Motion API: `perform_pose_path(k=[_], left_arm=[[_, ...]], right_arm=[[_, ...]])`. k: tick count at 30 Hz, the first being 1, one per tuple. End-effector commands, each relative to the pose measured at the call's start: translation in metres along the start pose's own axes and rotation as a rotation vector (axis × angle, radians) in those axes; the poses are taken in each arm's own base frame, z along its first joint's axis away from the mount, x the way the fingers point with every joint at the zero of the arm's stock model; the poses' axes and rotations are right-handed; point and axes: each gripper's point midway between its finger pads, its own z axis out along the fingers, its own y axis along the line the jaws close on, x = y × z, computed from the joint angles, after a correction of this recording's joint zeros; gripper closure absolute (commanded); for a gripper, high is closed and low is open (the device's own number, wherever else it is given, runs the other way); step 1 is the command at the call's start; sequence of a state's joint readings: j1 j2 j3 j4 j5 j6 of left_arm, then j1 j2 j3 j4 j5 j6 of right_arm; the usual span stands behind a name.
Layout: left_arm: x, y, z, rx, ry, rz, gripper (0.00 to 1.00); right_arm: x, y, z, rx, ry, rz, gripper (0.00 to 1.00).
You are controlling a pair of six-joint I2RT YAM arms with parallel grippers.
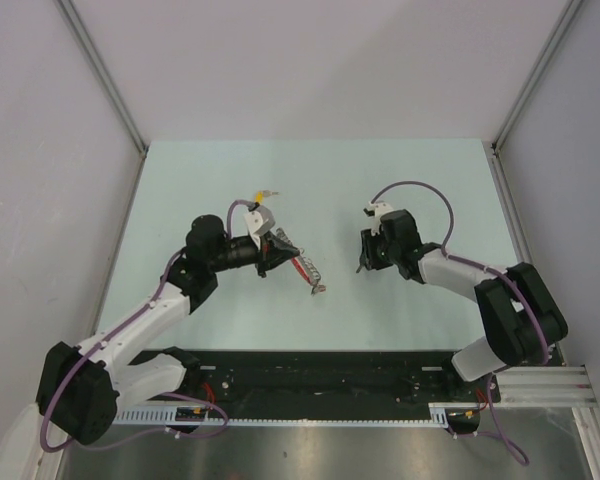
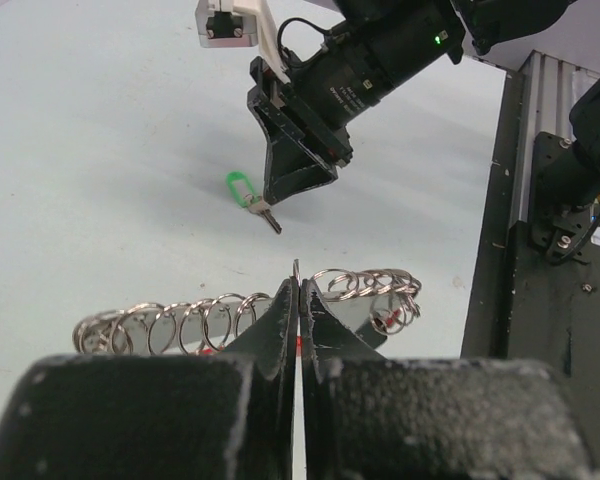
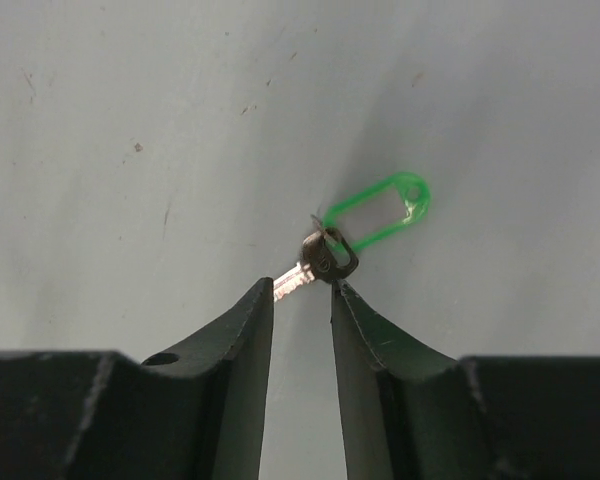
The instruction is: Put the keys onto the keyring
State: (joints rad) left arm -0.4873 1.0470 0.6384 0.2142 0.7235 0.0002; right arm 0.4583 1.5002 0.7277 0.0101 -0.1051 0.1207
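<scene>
My left gripper (image 1: pixel 278 250) (image 2: pixel 298 285) is shut on the keyring (image 2: pixel 180 320), pinching one silver ring of its grey chain. The chain runs out to both sides of the fingers, with a bit of red behind them. In the top view the keyring (image 1: pixel 308 272) trails right and toward the near edge. The green key (image 3: pixel 380 212) lies flat on the table. My right gripper (image 3: pixel 302 290) (image 1: pixel 364 264) stands low over it with its jaws narrowly apart, and the silver blade and dark head lie across their tips. The yellow key (image 1: pixel 265 193) lies beyond the left gripper.
A black rail (image 1: pixel 320 375) runs along the table's near edge between the arm bases and also shows in the left wrist view as a black rail (image 2: pixel 540 300) at the right. White walls with metal corner posts (image 1: pixel 105 75) close in the pale table (image 1: pixel 180 180).
</scene>
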Motion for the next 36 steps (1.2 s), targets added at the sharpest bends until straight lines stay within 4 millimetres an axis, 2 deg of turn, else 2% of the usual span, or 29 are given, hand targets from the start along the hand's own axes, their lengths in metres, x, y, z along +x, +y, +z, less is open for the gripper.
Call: perform_pose_path(k=[1,2,6,10,18,27,36], left_arm=[[-0.032,0.003,-0.005,-0.024,-0.075,0.07,1.0],[-0.032,0.004,-0.005,-0.03,-0.074,0.069,1.0],[-0.032,0.004,-0.006,-0.033,-0.071,0.069,1.0],[-0.031,0.005,-0.005,-0.031,-0.07,0.066,1.0],[-0.033,0.003,-0.006,-0.027,-0.076,0.07,1.0],[-0.034,0.003,-0.007,-0.027,-0.078,0.073,1.0],[-0.033,0.002,-0.007,-0.025,-0.078,0.072,1.0]], right_arm=[[-0.037,-0.005,0.01,0.026,-0.049,-0.056,0.66],[-0.028,-0.006,0.011,0.032,-0.004,-0.06,0.66],[-0.019,-0.016,0.016,0.059,0.08,-0.143,0.67],[-0.008,-0.017,0.017,0.024,0.125,-0.239,0.68],[-0.014,-0.018,0.019,-0.051,0.103,-0.301,0.68],[-0.005,-0.016,0.027,-0.103,0.126,-0.348,0.71],[-0.017,-0.013,0.023,-0.109,0.083,-0.364,0.71]])
